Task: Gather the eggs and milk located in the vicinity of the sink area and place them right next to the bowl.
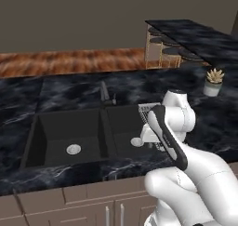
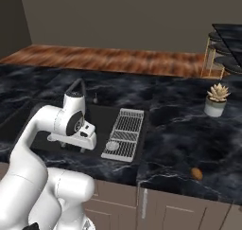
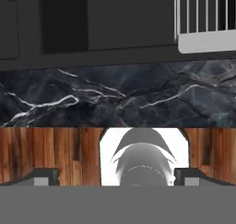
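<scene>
The sink (image 1: 69, 127) is a black double basin with a dark curved tap (image 1: 106, 94) and a white wire rack (image 2: 125, 133) in its right half. A reddish-brown egg (image 2: 196, 173) lies on the dark marble counter right of the sink, near the front edge. My gripper (image 3: 115, 178) hangs over the sink's front rim, facing down, open, with nothing between its widely spread fingertips (image 3: 46, 177). The hand view also catches the rack (image 3: 207, 20) at upper right. The white egg, the milk and the bowl are out of view.
A small potted succulent (image 2: 216, 100) stands on the counter (image 2: 179, 129) right of the sink. Stools (image 1: 160, 46) sit under a raised dark bar top (image 1: 195, 34) at the back right. Below the counter's front edge are cabinet doors (image 1: 83, 206) and wooden floor (image 3: 50, 154).
</scene>
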{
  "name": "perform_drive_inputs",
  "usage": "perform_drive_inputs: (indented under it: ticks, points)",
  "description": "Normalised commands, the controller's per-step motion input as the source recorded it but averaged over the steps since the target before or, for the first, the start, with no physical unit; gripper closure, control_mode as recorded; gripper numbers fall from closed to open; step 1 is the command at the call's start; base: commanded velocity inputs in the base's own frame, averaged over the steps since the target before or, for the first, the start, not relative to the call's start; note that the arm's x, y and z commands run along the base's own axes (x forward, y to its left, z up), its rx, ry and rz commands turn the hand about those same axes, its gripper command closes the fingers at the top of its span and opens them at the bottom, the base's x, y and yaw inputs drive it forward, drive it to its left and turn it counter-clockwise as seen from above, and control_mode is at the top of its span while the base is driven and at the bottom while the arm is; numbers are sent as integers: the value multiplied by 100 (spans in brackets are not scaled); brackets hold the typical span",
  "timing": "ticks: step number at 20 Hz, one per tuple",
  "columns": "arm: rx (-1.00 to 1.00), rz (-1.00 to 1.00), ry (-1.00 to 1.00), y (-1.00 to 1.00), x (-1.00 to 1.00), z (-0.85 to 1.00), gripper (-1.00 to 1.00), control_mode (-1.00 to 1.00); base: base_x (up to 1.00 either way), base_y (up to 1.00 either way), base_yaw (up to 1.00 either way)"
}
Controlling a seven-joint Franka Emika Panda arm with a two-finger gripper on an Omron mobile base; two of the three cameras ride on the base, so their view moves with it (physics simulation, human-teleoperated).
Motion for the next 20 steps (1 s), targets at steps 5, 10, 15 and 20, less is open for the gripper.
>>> perform_drive_inputs:
  ticks: [5, 10, 15, 20]
  points:
    - [0, 0, 0, 0, 0, 0, -100, 100, 0, -100, 1]
    - [0, 0, 0, 0, 0, 0, -100, 100, 0, -93, 1]
    - [0, 0, 0, 0, 0, 0, -100, 100, 0, -66, 1]
    - [0, 0, 0, -4, 0, 0, -100, -100, 0, -12, 0]
